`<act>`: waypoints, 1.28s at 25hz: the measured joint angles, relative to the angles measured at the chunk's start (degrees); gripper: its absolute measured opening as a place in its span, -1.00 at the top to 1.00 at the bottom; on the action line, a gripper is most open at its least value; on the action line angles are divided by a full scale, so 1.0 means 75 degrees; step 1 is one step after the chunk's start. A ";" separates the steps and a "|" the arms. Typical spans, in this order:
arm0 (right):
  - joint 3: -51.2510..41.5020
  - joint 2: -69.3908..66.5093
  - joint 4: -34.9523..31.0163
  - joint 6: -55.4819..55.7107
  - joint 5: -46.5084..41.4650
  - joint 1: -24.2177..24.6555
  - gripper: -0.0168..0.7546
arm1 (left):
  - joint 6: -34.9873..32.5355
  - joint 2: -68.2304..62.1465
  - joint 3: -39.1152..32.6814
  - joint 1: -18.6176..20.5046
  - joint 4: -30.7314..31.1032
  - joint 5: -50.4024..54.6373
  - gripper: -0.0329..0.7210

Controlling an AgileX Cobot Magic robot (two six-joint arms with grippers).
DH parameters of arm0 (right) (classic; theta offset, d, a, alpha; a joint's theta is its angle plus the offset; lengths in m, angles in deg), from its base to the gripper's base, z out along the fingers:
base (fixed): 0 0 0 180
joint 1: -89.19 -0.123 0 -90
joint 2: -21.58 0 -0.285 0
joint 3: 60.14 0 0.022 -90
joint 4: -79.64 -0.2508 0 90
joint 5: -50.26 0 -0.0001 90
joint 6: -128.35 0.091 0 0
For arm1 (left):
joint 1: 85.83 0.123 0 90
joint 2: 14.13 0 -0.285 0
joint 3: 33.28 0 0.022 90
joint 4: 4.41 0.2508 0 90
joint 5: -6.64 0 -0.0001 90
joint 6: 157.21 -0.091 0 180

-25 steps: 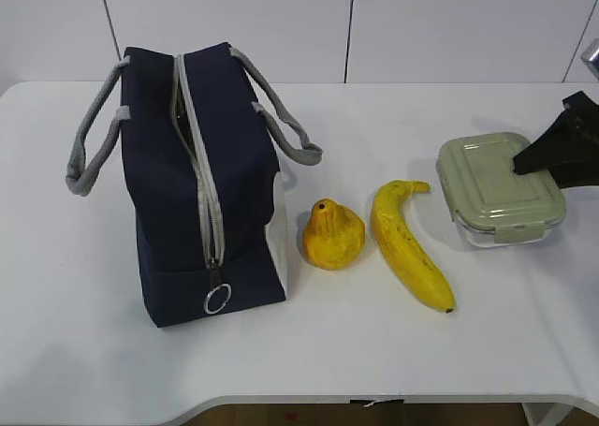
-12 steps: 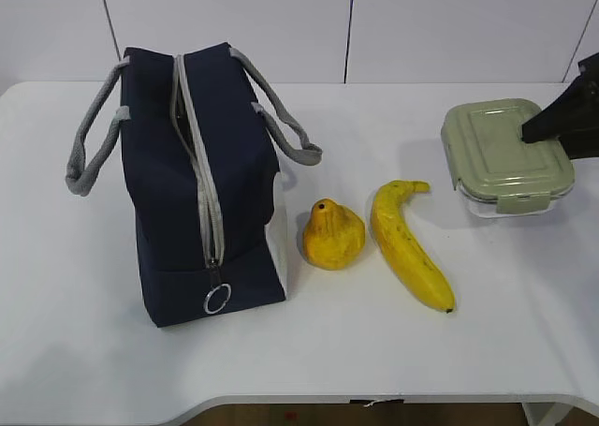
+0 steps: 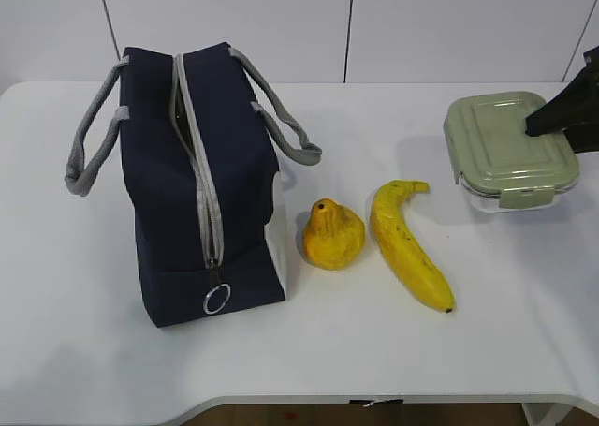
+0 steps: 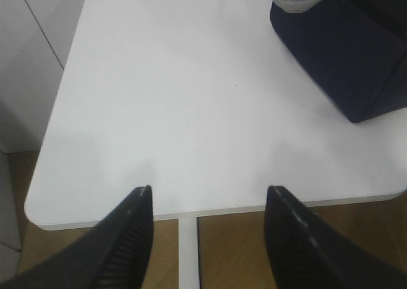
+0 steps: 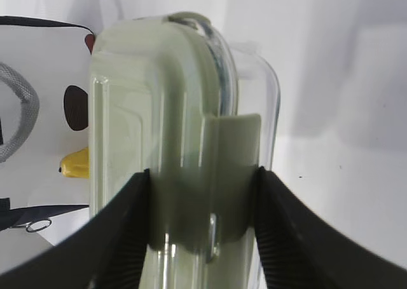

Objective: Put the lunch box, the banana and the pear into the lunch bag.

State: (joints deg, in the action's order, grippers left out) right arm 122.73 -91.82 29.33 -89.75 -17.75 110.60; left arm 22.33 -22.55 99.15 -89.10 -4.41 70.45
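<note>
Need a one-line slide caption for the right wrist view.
Right gripper clamps the lunch box across its sage-green lid and glass body, held above the white table.

Navy lunch bag [image 3: 187,183] with grey zipper strip and handles; yellow-orange pear [image 3: 333,235]; yellow, faintly speckled banana [image 3: 407,244]; sage-green lunch box [image 3: 508,149] lid; white desk [image 3: 393,351].

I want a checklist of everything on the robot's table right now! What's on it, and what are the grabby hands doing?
Surface: white table, clean.
Lunch bag: upright on the left, zipper partly open along the top.
Pear: on the table beside the bag.
Banana: lying right of the pear.
Lunch box: lid on, lifted off the table.
Clutter: nothing seen.
Right gripper: clamped on the lunch box's end.
Left gripper: open, empty, above the table's edge.
Cables: nothing seen.
Surroundings: white wall panels behind.
</note>
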 joint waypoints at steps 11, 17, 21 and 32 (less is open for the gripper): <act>0.0000 0.0011 0.0000 0.0109 0.0000 0.0000 -0.02 | 0.0000 -0.1301 0.0129 0.0000 -0.1861 -0.2075 -0.12; 0.0000 0.0011 0.0000 0.0138 0.0000 0.0000 -0.02 | -0.0138 -0.3465 0.0361 0.0000 -0.4039 -0.3264 -0.12; 0.0000 0.0011 0.0012 0.0138 0.0000 0.0000 -0.02 | -0.0655 -0.4908 0.0919 0.0000 -0.4993 -0.3602 -0.12; 0.0000 0.0011 -0.0002 0.0140 -0.0012 0.0000 -0.02 | -0.1723 -0.7998 0.2754 0.0000 -0.6819 -0.3647 -0.13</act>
State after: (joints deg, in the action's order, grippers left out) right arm 122.73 -91.74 29.31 -88.70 -17.84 110.60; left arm 9.41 -82.53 119.81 -89.10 -55.55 43.10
